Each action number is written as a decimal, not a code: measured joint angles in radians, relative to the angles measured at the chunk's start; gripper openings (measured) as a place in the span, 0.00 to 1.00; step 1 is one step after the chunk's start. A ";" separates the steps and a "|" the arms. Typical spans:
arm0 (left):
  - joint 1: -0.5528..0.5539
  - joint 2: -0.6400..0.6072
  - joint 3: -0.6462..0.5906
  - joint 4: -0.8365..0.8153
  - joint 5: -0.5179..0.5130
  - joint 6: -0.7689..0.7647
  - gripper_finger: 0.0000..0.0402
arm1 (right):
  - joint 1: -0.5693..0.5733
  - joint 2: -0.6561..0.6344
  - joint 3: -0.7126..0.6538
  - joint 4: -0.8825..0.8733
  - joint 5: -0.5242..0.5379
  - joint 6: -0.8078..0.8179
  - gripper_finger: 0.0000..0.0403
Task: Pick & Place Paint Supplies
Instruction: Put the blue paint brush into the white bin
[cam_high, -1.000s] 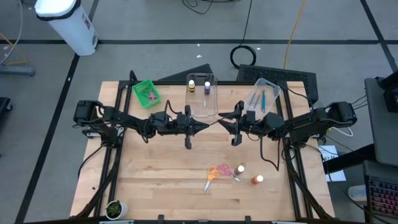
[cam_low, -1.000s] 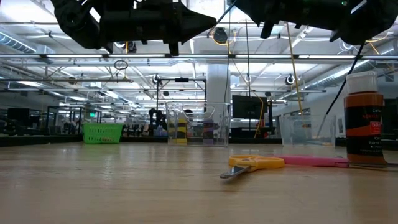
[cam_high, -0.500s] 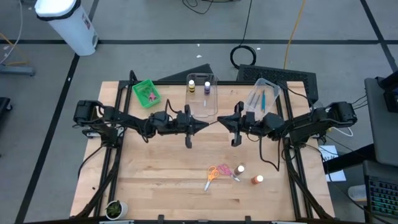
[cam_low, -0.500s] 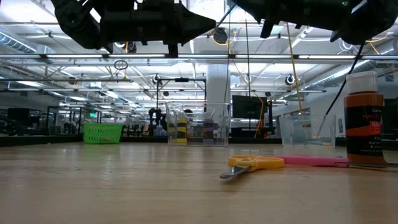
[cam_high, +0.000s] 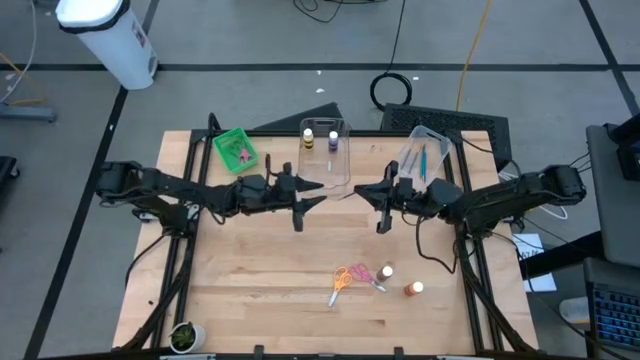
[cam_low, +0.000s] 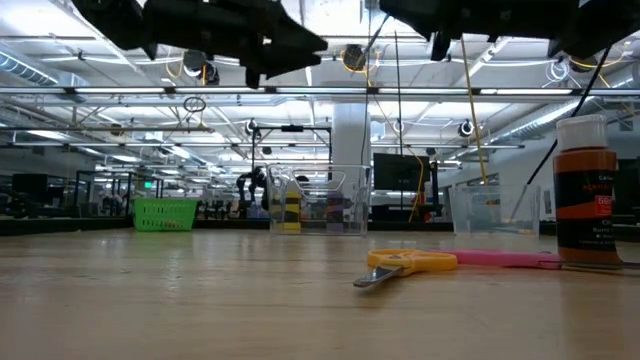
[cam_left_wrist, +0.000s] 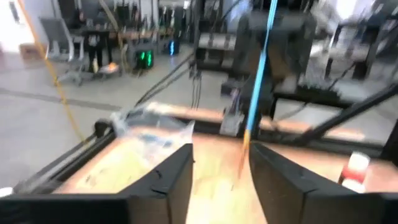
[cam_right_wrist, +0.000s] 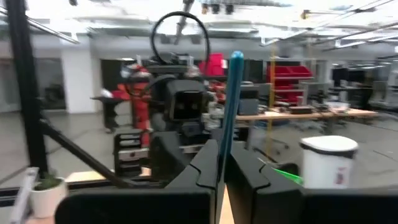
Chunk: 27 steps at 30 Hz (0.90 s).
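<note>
A thin blue paintbrush hangs high over the middle of the table, between my two grippers, with my right gripper shut on it. My left gripper faces it from the table's left and is open. The brush's bristle end lies just beyond the left fingertips, touching neither. Orange and pink scissors lie flat on the near right of the table. Two small paint bottles stand beside them. My right gripper pinches the brush's blue handle between its two fingers. The fingers come about level from the table's right, and the handle crosses them. The brush is lifted clear, its bristle end reaching toward my left gripper.
At the far edge stand a green bin with pink scissors in it, a clear tub with yellow and purple bottles, and a clear tub with brushes. The orange bottle looms close in the low view.
My left gripper has opened and let go of the brush. It has drawn back a little toward the table's left edge. The brush stays up in my right gripper, which has moved little.
</note>
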<state>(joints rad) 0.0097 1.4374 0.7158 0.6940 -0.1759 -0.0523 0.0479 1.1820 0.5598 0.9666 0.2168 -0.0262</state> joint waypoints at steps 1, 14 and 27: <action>0.000 -0.021 0.000 -0.053 -0.002 0.003 0.44 | 0.000 -0.018 0.000 -0.029 0.021 -0.007 0.00; 0.000 -0.066 0.000 -0.304 -0.009 0.015 0.56 | -0.030 -0.214 0.000 -0.427 0.595 -0.101 0.00; 0.000 -0.066 0.000 -0.302 -0.009 0.033 0.56 | -0.446 -0.305 -0.001 -1.043 0.521 0.304 0.00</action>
<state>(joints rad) 0.0097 1.3716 0.7158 0.3916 -0.1848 -0.0192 -0.3982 0.8772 0.5591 -0.0763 0.7379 0.2773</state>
